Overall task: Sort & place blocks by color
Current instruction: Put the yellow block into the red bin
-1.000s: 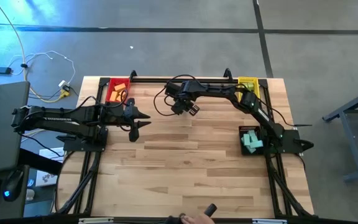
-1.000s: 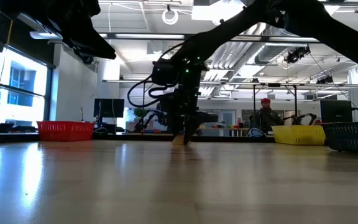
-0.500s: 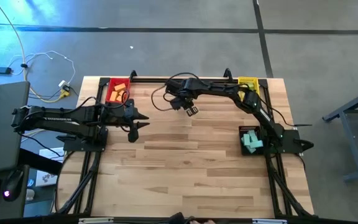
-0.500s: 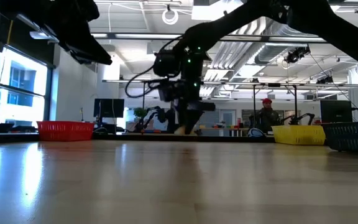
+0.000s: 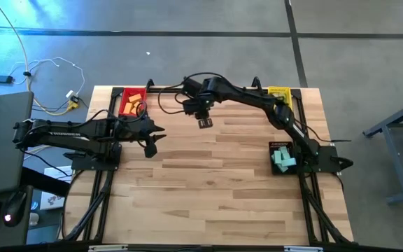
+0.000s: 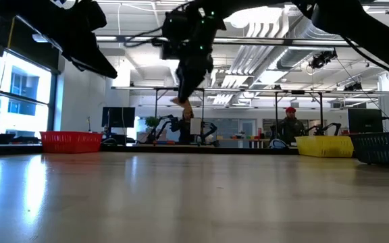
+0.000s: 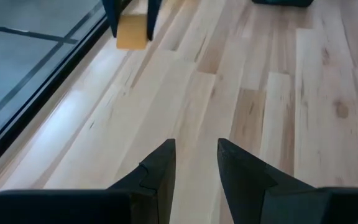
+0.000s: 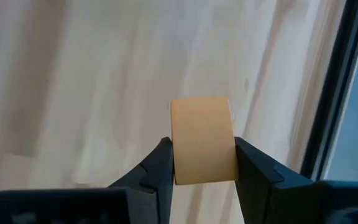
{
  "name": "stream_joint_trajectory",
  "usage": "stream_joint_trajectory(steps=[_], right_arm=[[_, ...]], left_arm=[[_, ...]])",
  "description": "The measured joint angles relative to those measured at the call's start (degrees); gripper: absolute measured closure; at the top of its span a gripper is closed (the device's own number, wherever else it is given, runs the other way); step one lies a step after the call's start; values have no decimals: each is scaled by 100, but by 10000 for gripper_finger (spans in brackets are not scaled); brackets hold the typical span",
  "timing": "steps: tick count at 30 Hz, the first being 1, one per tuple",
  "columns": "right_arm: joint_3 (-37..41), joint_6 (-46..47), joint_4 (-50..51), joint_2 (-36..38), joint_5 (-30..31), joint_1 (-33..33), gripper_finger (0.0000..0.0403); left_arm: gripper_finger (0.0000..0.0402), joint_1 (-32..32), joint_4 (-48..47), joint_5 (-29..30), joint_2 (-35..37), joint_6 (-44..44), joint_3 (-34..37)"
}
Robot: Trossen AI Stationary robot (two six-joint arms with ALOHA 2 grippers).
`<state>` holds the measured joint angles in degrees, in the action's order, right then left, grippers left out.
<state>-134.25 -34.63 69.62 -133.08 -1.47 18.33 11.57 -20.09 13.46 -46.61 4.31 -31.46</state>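
My right gripper (image 5: 205, 122) hangs high over the far middle of the table (image 5: 208, 199), shut on a small orange block (image 8: 202, 140). The left wrist view shows the same block (image 7: 132, 31) held well above the wood. A red tray (image 5: 133, 102) at the far left holds other orange blocks. A dark tray (image 5: 283, 158) by the right edge holds teal and light green blocks. My left gripper (image 5: 151, 137) is partly open and holds nothing. It hovers at the left of the table, near the red tray. My right gripper pinches the orange block by two opposite side faces (image 8: 179, 163) between its two fingers (image 8: 157, 168). The fingers come from above, pointing steeply down. The block is lifted clear of the table, and its end pokes out past the fingertips.
A yellow tray (image 5: 279, 93) stands at the table's far right corner. Bare wood fills the middle and the near half of the table. Dark frame rails run along the table's far edge (image 5: 201, 89).
My right gripper has risen from the table top with the orange block and rolled about its own axis. It has also drifted a little toward the far left. The block, which was down at the wood a second ago, now hangs well clear of it.
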Motion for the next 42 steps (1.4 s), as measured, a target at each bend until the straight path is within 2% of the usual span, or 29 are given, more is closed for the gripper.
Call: stream_joint_trajectory(steps=[4,15,19,30,42], right_arm=[[24,1,-232,179,-369,-173,296],[34,349,-448,291,-512,-631,296],[34,594,-760,291,-509,-816,296],[39,614,-1656,291,101,-1245,296],[39,623,-1880,291,212,-1251,296]], left_arm=[[296,0,-10,10,0,-1,0],[294,4,13,25,0,-1,0],[282,4,-16,73,0,-4,0],[203,2,257,132,0,-1169,0],[198,2,837,132,0,-1269,0]])
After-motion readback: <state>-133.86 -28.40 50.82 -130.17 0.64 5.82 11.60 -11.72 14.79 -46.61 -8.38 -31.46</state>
